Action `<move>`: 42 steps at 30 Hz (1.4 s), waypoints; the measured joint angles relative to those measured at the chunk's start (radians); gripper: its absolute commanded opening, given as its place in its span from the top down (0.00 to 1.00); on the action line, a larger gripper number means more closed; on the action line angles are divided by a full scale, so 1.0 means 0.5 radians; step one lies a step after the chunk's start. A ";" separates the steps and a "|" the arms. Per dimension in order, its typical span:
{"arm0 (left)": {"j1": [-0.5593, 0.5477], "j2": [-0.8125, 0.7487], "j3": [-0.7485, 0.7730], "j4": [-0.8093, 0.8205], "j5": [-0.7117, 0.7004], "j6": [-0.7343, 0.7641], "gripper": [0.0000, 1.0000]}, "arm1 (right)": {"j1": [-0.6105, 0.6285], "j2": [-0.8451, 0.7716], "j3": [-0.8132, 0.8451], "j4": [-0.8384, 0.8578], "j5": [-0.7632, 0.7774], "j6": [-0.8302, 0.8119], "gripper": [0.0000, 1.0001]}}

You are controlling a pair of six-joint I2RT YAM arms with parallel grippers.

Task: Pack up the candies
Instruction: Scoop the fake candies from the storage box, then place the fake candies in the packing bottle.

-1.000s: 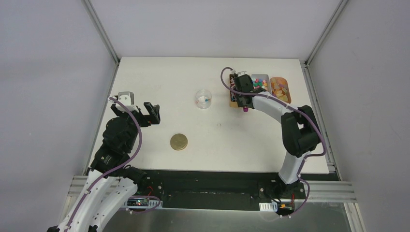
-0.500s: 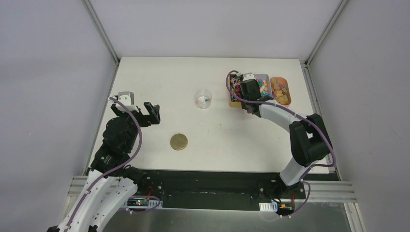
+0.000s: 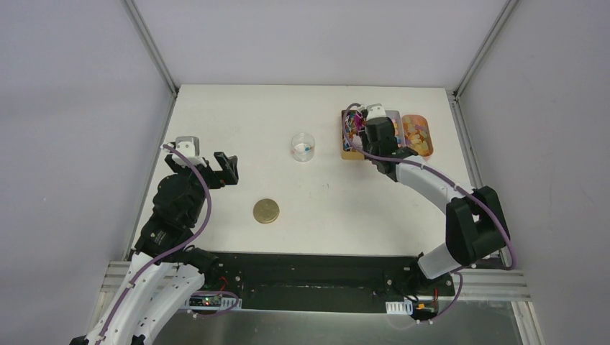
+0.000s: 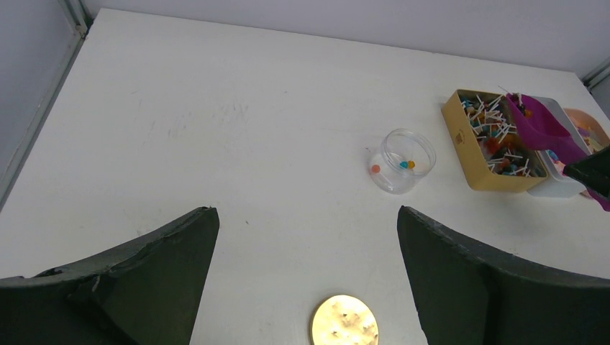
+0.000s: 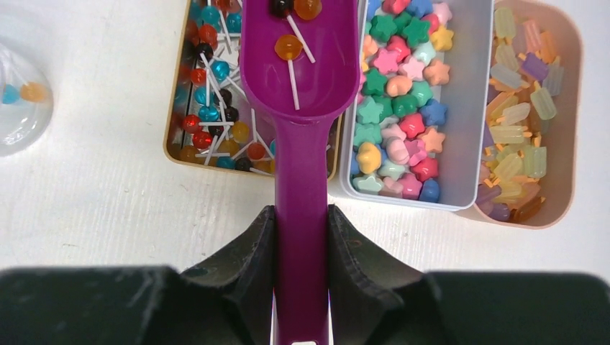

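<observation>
Your right gripper (image 5: 302,223) pinches the magenta scoop (image 5: 301,65) by its handle. The bowl is level over the yellow tray (image 4: 460,140), so its few candies (image 5: 289,47) don't spill. The clear jar (image 3: 303,146) sits at the tray's nine o'clock. Left gripper (image 3: 224,167) is spread wide, idle by the lid (image 3: 266,210).

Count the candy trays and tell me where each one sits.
3, in a row at the far right of the table: gold tray of lollipops leftmost, white tray of stars in the middle, pink tray of pastel sweets rightmost. None looks hidden.
</observation>
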 measured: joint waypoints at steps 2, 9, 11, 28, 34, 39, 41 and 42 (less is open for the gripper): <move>0.000 0.000 0.000 0.000 0.000 0.000 0.01 | 0.000 -0.042 -0.014 0.011 -0.001 -0.017 1.00; 0.000 0.000 0.000 0.000 -0.001 0.000 0.01 | 0.000 -0.246 -0.156 0.088 -0.007 -0.107 1.00; 0.000 0.000 0.000 0.000 -0.001 0.000 0.01 | 0.000 -0.301 -0.178 0.108 -0.024 -0.147 1.00; 0.000 0.000 0.000 0.000 -0.002 0.000 0.01 | 0.006 -0.504 -0.192 0.042 -0.451 -0.687 1.00; 0.000 0.000 0.000 0.000 -0.002 0.000 0.01 | 0.072 -0.534 -0.192 -0.008 -0.524 -0.963 1.00; 0.000 0.000 0.000 0.000 -0.002 0.000 0.01 | 0.163 -0.527 -0.172 -0.086 -0.522 -1.159 1.00; 0.000 0.000 0.000 0.000 -0.002 -0.001 0.01 | 0.190 -0.505 -0.143 -0.121 -0.516 -1.200 1.00; 0.000 0.000 0.000 0.000 -0.002 0.000 0.01 | 0.204 -0.486 -0.121 -0.136 -0.514 -1.220 1.00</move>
